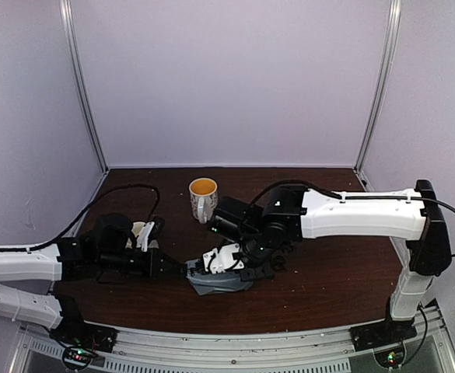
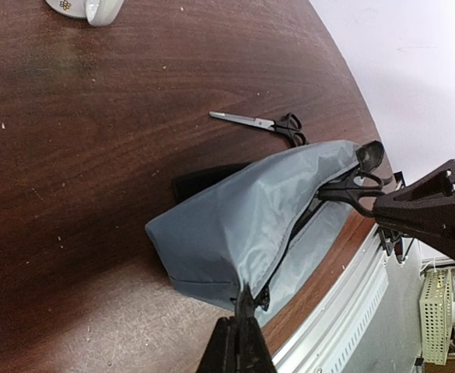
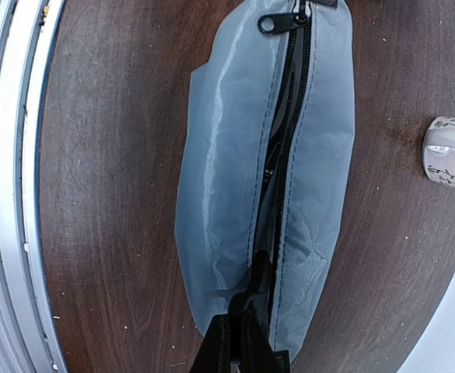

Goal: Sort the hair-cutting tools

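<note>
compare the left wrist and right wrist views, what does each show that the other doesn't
Only left wrist: steel scissors lying on the table beyond the grey pouch, a black object partly under it, black scissor handles at its far end. Only right wrist: a straight look down the open zip and its pull tab. Both: the pouch, a cream mug at the edge, the dark wooden table, the metal rail.

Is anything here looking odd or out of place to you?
Yes. The grey fabric zip pouch sits crumpled and unzipped, pinched by the left claw, with black-handled steel scissors poking out handles-first at the right claw. A second pair lies loose on the brown table, and something flat and black peeks from under the pouch.
</note>
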Motion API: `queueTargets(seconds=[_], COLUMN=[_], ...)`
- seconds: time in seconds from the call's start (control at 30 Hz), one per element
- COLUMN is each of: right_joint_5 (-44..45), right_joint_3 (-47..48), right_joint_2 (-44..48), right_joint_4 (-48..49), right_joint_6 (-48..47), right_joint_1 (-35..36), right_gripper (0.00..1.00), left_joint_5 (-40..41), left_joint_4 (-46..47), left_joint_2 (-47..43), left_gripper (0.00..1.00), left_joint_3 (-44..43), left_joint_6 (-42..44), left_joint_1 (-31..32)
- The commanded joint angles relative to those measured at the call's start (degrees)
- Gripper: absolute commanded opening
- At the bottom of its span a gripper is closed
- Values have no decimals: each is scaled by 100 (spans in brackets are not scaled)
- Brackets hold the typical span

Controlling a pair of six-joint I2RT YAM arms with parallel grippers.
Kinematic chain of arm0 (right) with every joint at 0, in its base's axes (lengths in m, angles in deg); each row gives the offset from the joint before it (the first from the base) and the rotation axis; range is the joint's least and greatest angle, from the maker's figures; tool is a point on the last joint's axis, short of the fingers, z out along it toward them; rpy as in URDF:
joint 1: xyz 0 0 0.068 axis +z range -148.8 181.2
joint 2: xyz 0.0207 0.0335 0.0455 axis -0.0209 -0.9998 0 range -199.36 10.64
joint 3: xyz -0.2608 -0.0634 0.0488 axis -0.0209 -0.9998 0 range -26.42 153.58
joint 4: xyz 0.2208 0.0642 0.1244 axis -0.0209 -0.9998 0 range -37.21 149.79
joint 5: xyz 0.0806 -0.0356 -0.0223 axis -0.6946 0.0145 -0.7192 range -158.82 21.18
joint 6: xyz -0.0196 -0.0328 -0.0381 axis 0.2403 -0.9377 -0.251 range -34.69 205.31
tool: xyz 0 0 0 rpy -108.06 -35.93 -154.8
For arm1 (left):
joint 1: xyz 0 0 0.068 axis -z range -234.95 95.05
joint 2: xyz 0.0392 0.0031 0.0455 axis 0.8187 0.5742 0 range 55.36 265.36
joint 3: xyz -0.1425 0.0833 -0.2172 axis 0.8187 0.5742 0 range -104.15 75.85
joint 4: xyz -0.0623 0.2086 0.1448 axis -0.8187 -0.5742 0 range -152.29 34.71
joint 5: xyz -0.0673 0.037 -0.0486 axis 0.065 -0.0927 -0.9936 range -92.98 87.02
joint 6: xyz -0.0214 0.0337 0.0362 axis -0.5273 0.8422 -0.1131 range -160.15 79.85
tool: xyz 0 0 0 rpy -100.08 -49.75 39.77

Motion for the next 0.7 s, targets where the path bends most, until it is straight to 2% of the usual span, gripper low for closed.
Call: queueTargets(seconds=[0.0,0.23,0.67], right_joint_5=[-578,-1303,-1167], right_joint_3=[-153,-247,-433], right_joint_2=[285,340,866], right_joint_4=[291,495,104], right_joint_6=[249,418,449], right_joint_1=[-196,-397,-412], right_gripper=[0,0,0], left_joint_5=[10,-30,150], left_joint_4=[325,316,153], left_joint_2=[45,50,-30], left_gripper=[0,0,0], left_joint_3=[-111,-85,-92], left_joint_6=[126,133,212], left_joint_1=[17,12,17])
